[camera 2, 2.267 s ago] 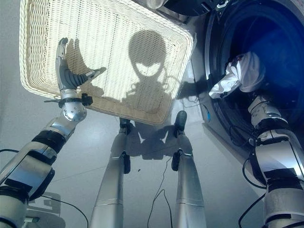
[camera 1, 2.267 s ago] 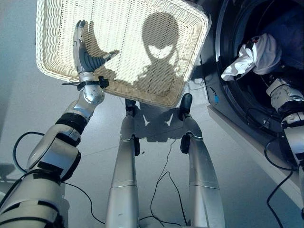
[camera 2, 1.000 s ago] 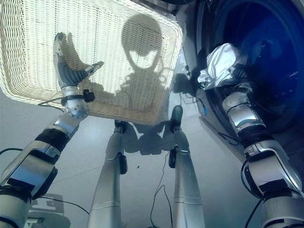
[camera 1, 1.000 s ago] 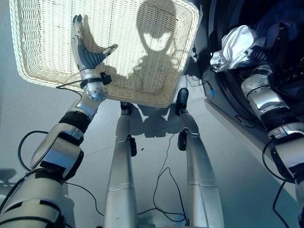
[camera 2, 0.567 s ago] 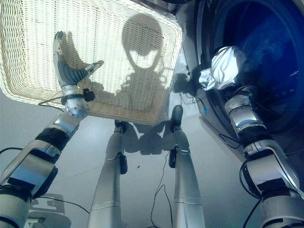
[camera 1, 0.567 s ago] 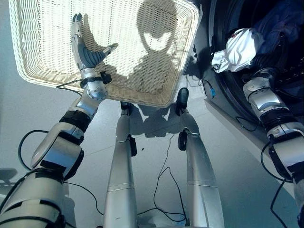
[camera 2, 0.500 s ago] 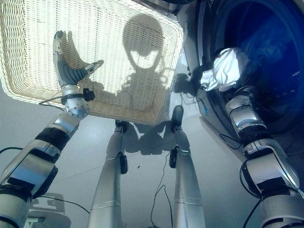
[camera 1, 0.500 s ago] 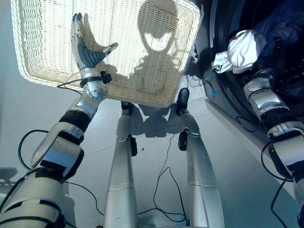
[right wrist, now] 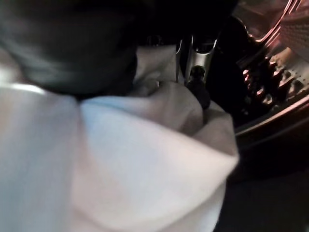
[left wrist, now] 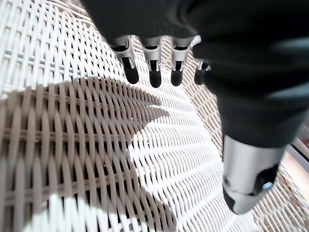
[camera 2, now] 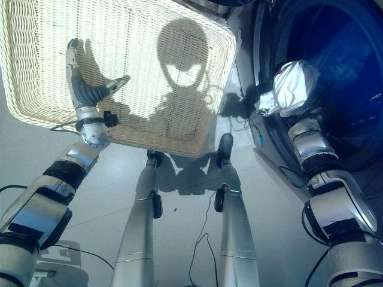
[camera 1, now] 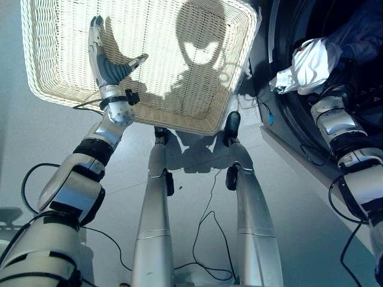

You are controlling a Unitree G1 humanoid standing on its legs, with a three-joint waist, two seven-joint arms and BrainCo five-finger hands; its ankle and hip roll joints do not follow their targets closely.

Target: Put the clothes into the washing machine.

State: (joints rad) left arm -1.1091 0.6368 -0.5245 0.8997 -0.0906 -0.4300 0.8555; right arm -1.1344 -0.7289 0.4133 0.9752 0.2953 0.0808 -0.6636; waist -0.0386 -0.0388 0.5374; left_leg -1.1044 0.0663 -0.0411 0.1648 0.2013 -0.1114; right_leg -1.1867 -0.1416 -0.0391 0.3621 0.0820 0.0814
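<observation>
One white cloth [camera 1: 309,64], bunched, sits at the mouth of the washer [camera 2: 353,78], held up by the right robot hand [right wrist: 195,79], whose fingers seem curled into its folds, though the wrist view is too dark to be sure. A loose tail hangs toward the door rim, so letting go too early could leave it snagged there or drop it on the floor [camera 1: 299,197]. Left robot hand [camera 1: 106,66] rests spread apart over the bare basket [camera 1: 179,113].
</observation>
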